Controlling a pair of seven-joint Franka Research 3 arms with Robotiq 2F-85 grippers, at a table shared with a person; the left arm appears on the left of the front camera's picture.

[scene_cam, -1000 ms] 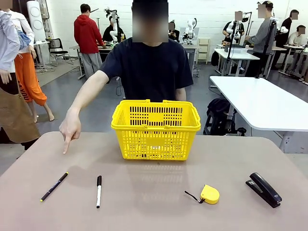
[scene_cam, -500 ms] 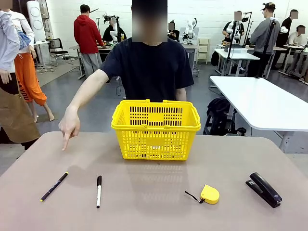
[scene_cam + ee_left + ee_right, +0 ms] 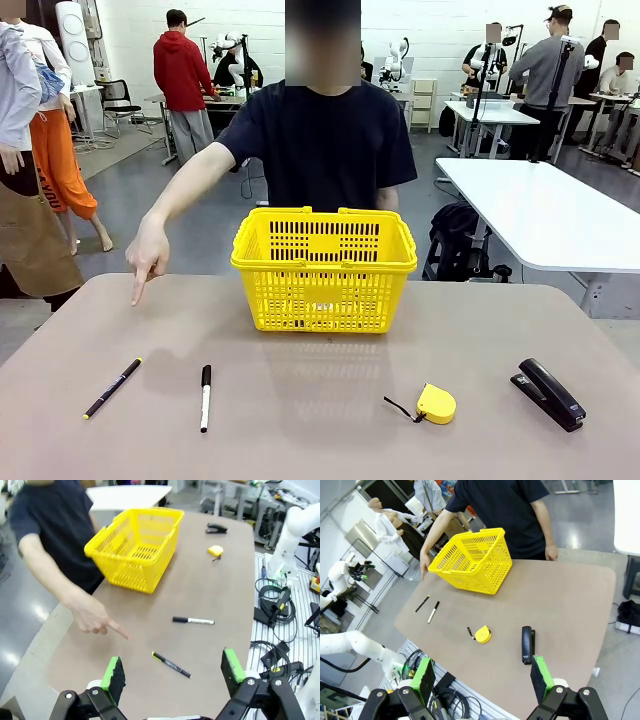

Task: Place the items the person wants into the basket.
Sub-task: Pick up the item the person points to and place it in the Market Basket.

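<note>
front view: the person's hand (image 3: pixel 147 258) is held over the left part of the tan table (image 3: pixel 330 445), index finger aimed down toward the thin black pen with a yellow tip (image 3: pixel 112 388). the pen lies flat, left of the bright yellow lattice plastic basket (image 3: pixel 323 262), long axis diagonal.

left wrist view: the left gripper (image 3: pixel 172 667) is seen with jaws spread wide, nothing held. the pen (image 3: pixel 171 664) lies straight ahead, framed between the green pads, axis slanted across the gap. the left arm is judged the nearer.

right wrist view: the right gripper (image 3: pixel 482 676) is spread and empty. the pen (image 3: pixel 422 603) lies well apart, across the table.
</note>
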